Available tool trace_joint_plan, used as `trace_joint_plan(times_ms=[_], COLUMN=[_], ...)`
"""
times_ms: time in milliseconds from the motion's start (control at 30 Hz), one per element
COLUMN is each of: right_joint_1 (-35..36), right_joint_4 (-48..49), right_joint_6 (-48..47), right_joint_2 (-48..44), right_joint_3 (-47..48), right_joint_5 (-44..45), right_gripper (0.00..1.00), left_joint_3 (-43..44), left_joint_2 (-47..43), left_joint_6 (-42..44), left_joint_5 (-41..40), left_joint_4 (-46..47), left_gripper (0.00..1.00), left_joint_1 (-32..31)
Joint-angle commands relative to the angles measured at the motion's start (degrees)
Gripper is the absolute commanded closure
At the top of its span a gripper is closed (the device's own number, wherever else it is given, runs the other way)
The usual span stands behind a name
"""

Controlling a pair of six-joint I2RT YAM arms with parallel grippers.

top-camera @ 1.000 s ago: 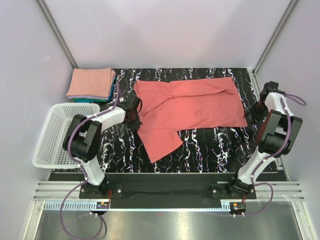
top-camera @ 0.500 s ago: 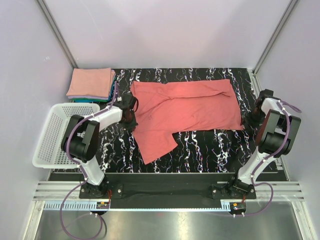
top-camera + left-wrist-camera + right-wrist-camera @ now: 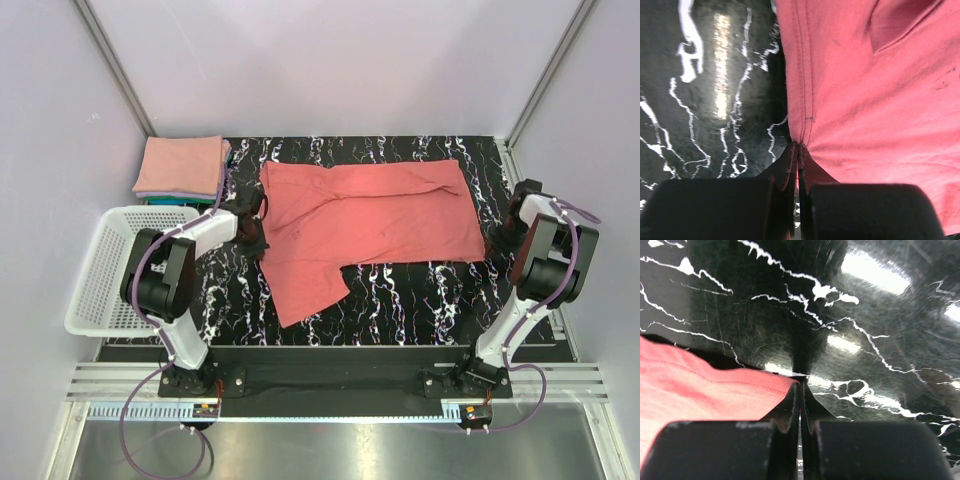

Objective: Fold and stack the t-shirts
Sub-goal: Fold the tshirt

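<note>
- The coral-red t-shirt [image 3: 370, 212] lies spread flat across the middle of the top view. One sleeve reaches down toward the lower left of centre.
- The left gripper [image 3: 799, 148] is at the cloth's left edge. Its jaws are pressed together on the stitched hem, with red fabric pinched between them.
- The right gripper [image 3: 800, 386] is at the cloth's right edge. Its jaws are drawn narrow, nipping the very corner of the shirt.
- The folded t-shirts [image 3: 182, 167] sit stacked in the upper left of the top view, salmon pink on top with teal showing beneath. They lie just beside the spread shirt, not touching it.
- A white mesh basket [image 3: 95, 275] sits at the left of the frame, just below the stack.
- The black marbled table [image 3: 420, 295] carries the shirts.
</note>
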Motion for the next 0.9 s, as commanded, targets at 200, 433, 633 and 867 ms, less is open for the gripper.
trace_joint_plan(times_ms=[200,433,633,867], right_joint_1=[-0.02,0.25,1.12,6.48], right_joint_4=[0.92,-3.99,-9.37,-7.16], right_joint_6=[-2.12,-1.07,-0.89,-1.33], right_joint_2=[-3.83,-4.79,-2.08,7.5], right_joint_3=[-5.04,3.02,18.84,35.25], right_joint_5=[8.03,8.54,5.42,-3.93], right_gripper=[1.0,0.57,0.49,0.38], left_joint_3=[1.7,11.44,24.98,35.88], left_joint_2=[-1.34,-1.09,3.92,14.64], left_joint_6=[3.23,4.55,3.23,2.18], left_joint_5=[-0.19,2.28,10.18,16.87], left_joint_4=[-5.06,-8.57,-6.56,-3.04], left_gripper=[0.91,0.48,0.44,0.44], left_joint_1=[1.79,2.75,7.58,7.94])
